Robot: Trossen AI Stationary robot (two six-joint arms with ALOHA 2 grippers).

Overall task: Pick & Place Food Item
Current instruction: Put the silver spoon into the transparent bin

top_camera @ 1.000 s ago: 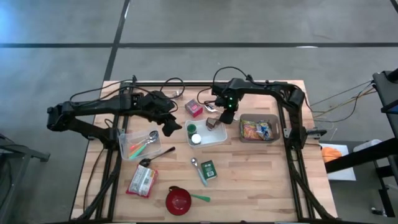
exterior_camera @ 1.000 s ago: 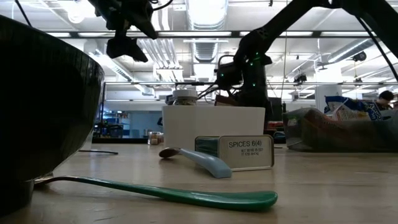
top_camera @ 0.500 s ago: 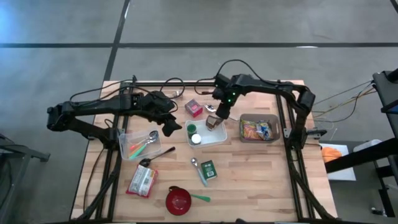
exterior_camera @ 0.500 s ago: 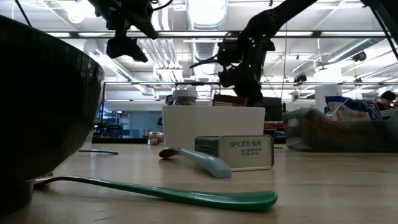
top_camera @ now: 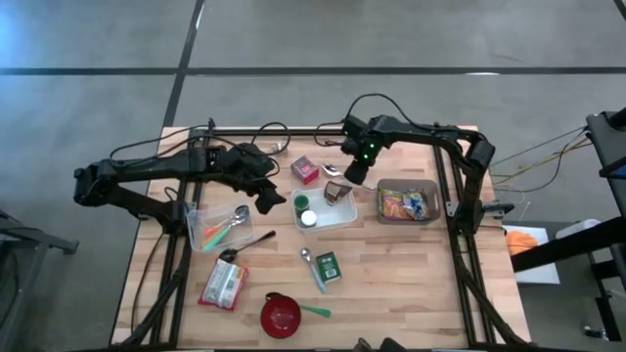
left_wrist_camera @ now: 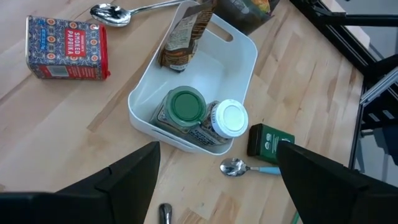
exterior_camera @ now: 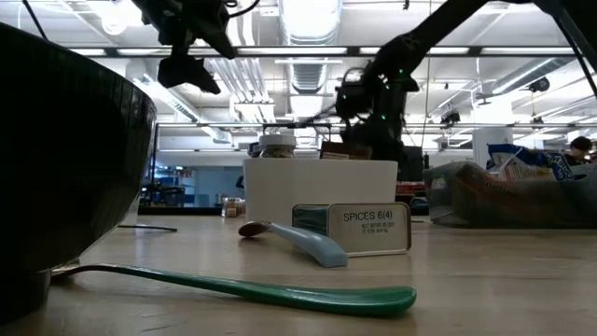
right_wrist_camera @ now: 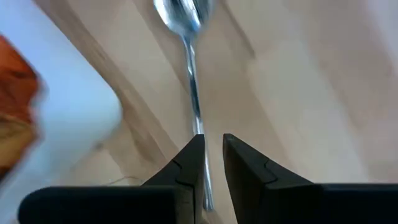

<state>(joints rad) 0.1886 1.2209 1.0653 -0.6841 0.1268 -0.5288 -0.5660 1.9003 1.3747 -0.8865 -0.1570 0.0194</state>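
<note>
The food item, a brown packet [top_camera: 337, 193], stands in the far right corner of the white bin [top_camera: 344, 221], leaning on its wall; it also shows in the left wrist view [left_wrist_camera: 183, 37]. My right gripper [top_camera: 354, 178] hangs just beyond that corner, pointing down over a metal spoon [right_wrist_camera: 189, 68]. Its fingers are shut to a thin gap [right_wrist_camera: 211, 146] and hold nothing. My left gripper [top_camera: 269, 200] waits open above the table, left of the bin [left_wrist_camera: 217, 186].
Two jars with a green lid [left_wrist_camera: 186, 104] and a white lid [left_wrist_camera: 229, 118] lie in the bin. A red tin [top_camera: 305, 170] is at the far side. A clear tub of snacks [top_camera: 408, 202] sits right. A cutlery tub [top_camera: 220, 227], green spice tin [top_camera: 328, 265], and red bowl [top_camera: 281, 315] lie nearer.
My right gripper has risen and drawn back toward the table's far edge, away from the brown packet, which stays leaning in the bin. Its fingers stay nearly closed and hold nothing.
</note>
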